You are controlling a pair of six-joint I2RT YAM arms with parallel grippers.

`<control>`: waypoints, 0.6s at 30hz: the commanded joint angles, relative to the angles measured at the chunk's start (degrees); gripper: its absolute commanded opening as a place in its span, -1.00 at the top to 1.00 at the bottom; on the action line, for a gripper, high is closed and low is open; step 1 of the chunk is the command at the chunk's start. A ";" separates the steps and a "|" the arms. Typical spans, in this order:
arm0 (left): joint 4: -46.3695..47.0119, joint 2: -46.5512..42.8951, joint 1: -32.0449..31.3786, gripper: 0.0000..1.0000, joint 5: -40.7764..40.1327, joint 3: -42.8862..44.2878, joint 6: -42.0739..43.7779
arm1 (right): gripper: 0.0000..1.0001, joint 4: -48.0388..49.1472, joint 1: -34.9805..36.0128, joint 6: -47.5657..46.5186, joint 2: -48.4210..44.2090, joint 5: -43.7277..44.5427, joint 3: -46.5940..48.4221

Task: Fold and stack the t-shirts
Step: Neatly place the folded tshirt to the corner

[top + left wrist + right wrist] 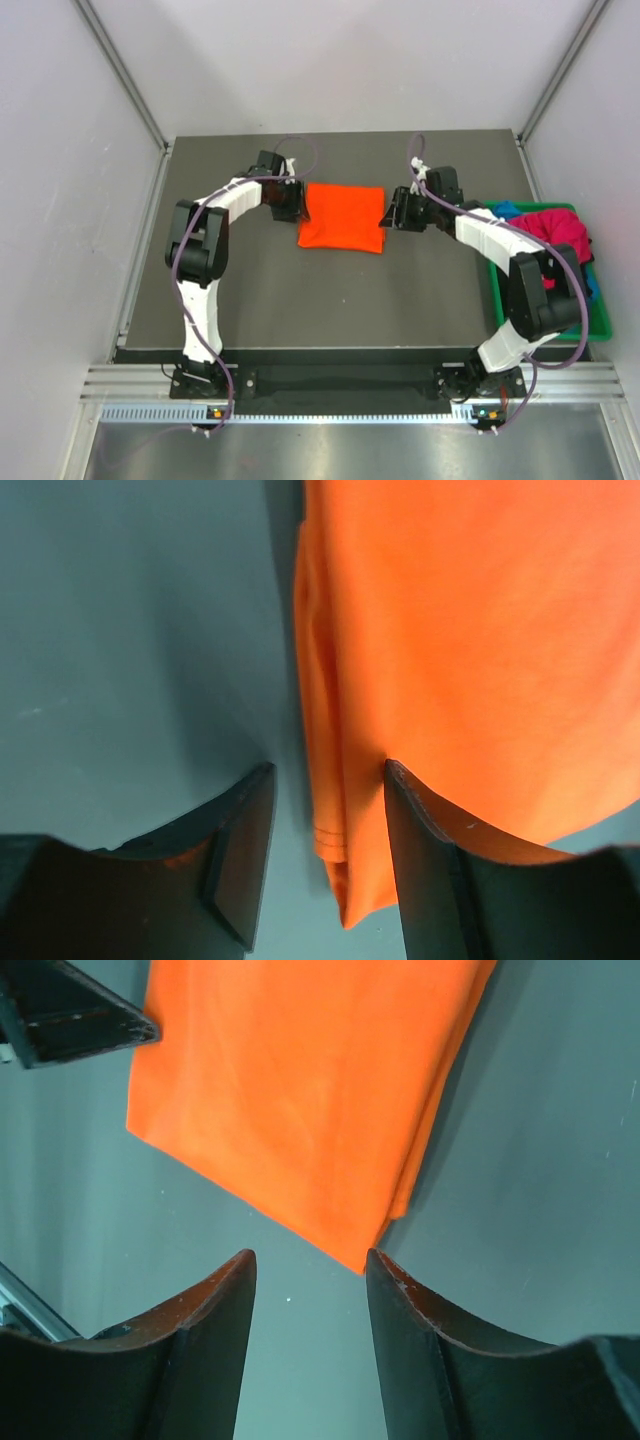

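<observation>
Lying flat on the dark table (350, 300), the orange t-shirt (342, 216) is folded into a compact rectangle in the upper middle of the top view, between the two arms. The left gripper (290, 200) sits at the left edge of the rectangle and the right gripper (397, 210) at its right edge, both low over the table. In the left wrist view the orange t-shirt (470, 650) fills the upper right of the frame, and its folded edge runs downward through the gap of the left gripper (328, 770). These jaws stand apart. Bare table shows between the left-hand jaw and the cloth, while the right-hand jaw overlaps the cloth edge; whether it touches cannot be told. In the right wrist view the orange t-shirt (300, 1090) occupies the upper centre, with one corner pointing down towards the right gripper (310, 1255). These jaws also stand apart, with only table between them, and the corner ends just beside the tip of the right-hand jaw. A dark part of the left gripper (70, 1015) shows in the upper left corner of that frame. At the right edge of the top view a green bin (598, 318) holds the magenta t-shirt (555, 232) and the blue t-shirt (505, 210), both crumpled.
</observation>
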 commanded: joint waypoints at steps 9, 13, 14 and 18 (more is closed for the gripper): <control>5.39 6.16 0.43 0.03 5.93 2.39 -1.54 | 0.01 3.46 0.32 0.50 -6.16 -2.13 -2.81; 6.18 6.95 0.43 0.15 6.98 3.26 -3.04 | 0.00 3.20 0.49 0.59 -6.69 -1.87 -3.34; 6.27 7.04 0.43 0.17 7.34 3.44 -3.22 | 0.00 2.94 0.49 0.50 -7.04 -1.78 -3.43; 7.15 7.22 0.43 0.52 8.39 4.58 -4.62 | 0.00 3.11 0.49 0.41 -8.18 -1.17 -4.13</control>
